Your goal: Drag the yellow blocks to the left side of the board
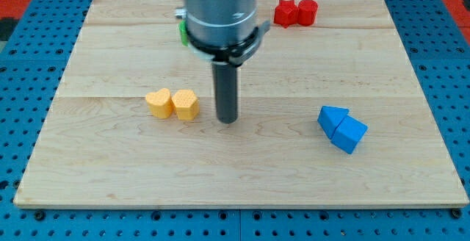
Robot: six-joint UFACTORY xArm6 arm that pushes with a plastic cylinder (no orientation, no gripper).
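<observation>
My tip sits just right of the two touching yellow blocks, apparently not touching them. I have no jaws, only a rod.

bright, even light; sharp focus, soft short shadows

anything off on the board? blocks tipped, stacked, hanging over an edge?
Nothing stands out. Two yellow blocks lie flat, touching, just left of my tip. Red pair and blue pair sit flat. A green block is mostly hidden behind the arm.
</observation>
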